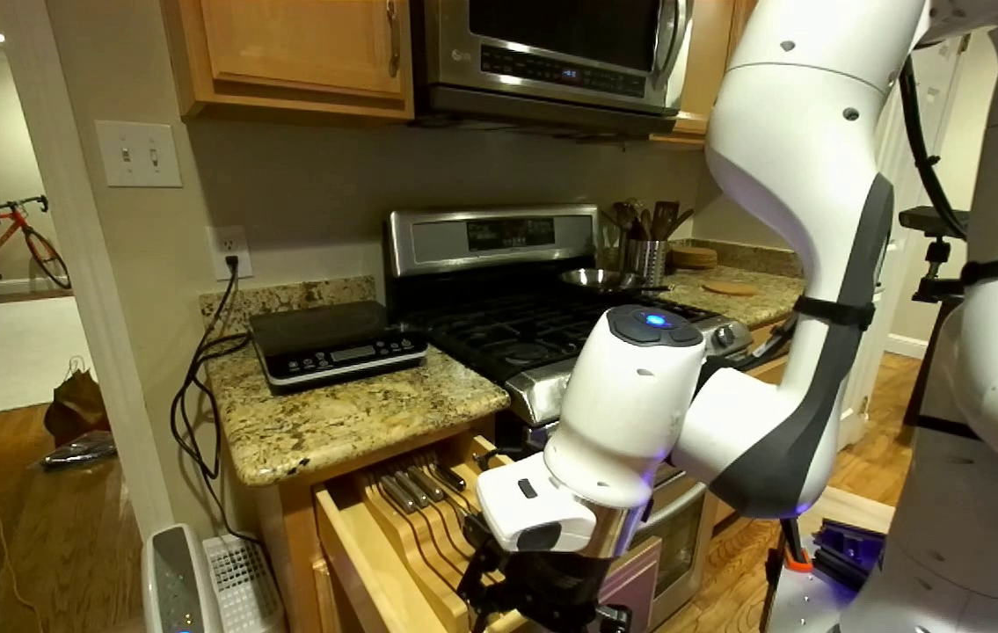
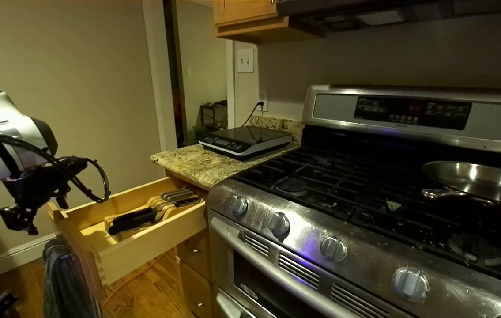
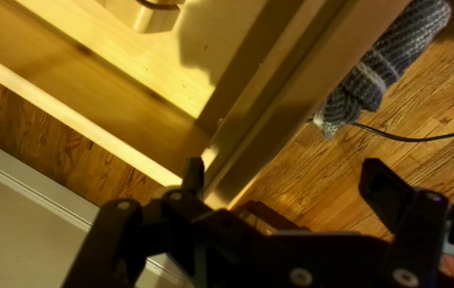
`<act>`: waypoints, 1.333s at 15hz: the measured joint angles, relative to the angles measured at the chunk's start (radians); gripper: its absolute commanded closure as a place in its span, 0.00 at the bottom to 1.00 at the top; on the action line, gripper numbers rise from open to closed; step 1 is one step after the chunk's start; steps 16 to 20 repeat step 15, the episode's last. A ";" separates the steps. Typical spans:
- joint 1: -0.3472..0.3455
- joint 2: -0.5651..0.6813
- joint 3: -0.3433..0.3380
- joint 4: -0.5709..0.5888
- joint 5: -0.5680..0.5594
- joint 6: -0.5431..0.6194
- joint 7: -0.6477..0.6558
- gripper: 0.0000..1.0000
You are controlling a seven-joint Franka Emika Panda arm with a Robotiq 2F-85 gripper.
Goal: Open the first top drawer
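Observation:
The first top drawer stands pulled out under the counter, in both exterior views (image 1: 375,576) (image 2: 157,247). Its slotted wooden divider (image 1: 411,536) holds several knives with dark handles (image 2: 133,219). In the wrist view the drawer's front panel (image 3: 287,84) runs diagonally, with its corner close to the left finger. My gripper (image 3: 283,170) is open, its fingers wide apart with floor and part of the front panel showing between them. In an exterior view the gripper (image 2: 40,216) is at the drawer's front edge. Whether a finger touches the panel I cannot tell.
A grey cloth (image 2: 62,274) hangs at the drawer front. The stove (image 2: 276,225) stands beside the drawer, with a pan (image 2: 488,181) on top. A portable cooktop (image 1: 336,343) sits on the granite counter (image 1: 331,422). A black cord (image 3: 403,139) lies on the floor.

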 measured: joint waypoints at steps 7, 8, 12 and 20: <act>-0.065 -0.029 0.070 0.000 0.022 0.009 -0.034 0.00; -0.069 -0.035 0.073 0.000 0.022 0.014 -0.034 0.00; -0.073 -0.044 0.076 0.000 0.023 0.016 -0.034 0.00; -0.073 -0.044 0.076 0.000 0.023 0.016 -0.034 0.00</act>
